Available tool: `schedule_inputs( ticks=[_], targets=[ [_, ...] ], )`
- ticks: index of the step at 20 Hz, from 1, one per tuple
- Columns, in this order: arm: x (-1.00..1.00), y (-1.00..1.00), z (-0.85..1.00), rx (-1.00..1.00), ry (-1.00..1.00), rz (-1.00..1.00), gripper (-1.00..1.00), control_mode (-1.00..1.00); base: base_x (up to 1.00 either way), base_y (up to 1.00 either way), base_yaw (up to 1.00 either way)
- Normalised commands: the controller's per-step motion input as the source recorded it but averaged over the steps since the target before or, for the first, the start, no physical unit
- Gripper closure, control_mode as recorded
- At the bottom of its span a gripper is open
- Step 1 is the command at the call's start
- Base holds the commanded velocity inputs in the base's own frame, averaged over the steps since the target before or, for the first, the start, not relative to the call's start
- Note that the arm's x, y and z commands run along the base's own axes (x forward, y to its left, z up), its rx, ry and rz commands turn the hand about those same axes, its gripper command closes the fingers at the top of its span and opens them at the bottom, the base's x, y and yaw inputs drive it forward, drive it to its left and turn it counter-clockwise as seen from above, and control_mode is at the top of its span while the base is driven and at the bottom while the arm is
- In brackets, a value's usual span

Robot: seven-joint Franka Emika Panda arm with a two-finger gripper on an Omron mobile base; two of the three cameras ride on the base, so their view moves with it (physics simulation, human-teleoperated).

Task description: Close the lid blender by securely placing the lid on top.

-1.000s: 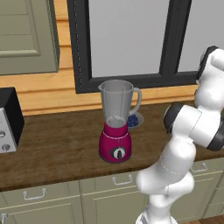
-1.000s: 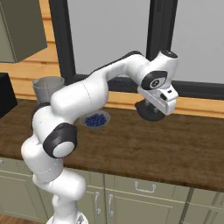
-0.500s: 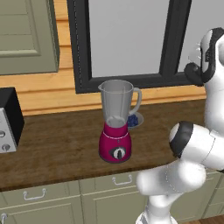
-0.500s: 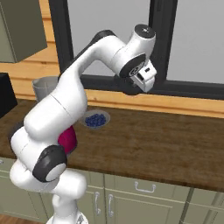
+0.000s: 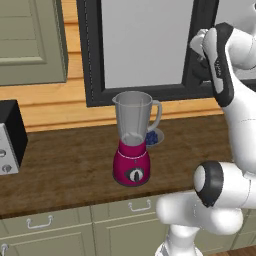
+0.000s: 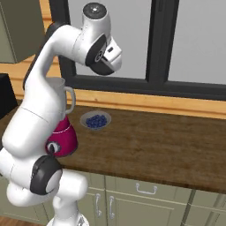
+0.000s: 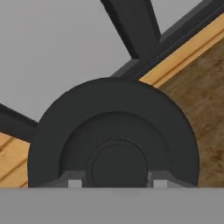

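Note:
The blender [image 5: 132, 145] stands on the wooden counter with its magenta base, black dial and clear jar; the jar's mouth is uncovered. In the right base view the blender [image 6: 63, 137] is partly hidden behind my arm. My gripper [image 6: 107, 67] hangs high in front of the window, up and to the right of the jar, shut on the lid [image 6: 104, 69]. In the hand view the round dark lid [image 7: 113, 127] sits close up, its centre knob clamped between the gripper [image 7: 116, 181] fingertips. The left base view shows the gripper [image 5: 200, 62] near the window frame.
A small dish of blue bits [image 5: 154, 136] sits just behind the blender, right of it, also as the dish [image 6: 95, 120]. A black-and-silver appliance [image 5: 10, 137] stands at the counter's far left. A dark window frame [image 6: 159, 44] runs behind the hand. The upper cabinet [image 5: 30, 40] hangs at left.
The arm has swung up and leftward with the lid, from low over the right part of the counter to high in front of the window. The blender has not moved.

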Motion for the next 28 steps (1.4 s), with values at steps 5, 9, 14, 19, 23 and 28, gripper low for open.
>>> schedule_inputs(
  ticks=[5,9,14,19,23,28],
  targets=[
    [0.00,1.00,0.44,-0.13,0.13,0.00,1.00,-1.00,0.00,0.00,0.00],
    [0.00,1.00,0.24,-0.20,0.30,0.05,1.00,-1.00,0.00,0.00,0.00],
    [0.00,0.70,0.01,-0.18,0.16,0.04,1.00,-1.00,0.00,0.00,0.00],
    [0.00,0.28,-0.17,-0.01,0.04,0.01,1.00,-1.00,0.00,0.00,0.00],
    [0.07,0.07,-0.44,0.03,0.06,0.00,1.00,-1.00,0.00,0.00,0.00],
    [0.32,0.31,-0.15,0.05,0.02,0.00,1.00,-1.00,0.00,0.00,0.00]
  ],
)
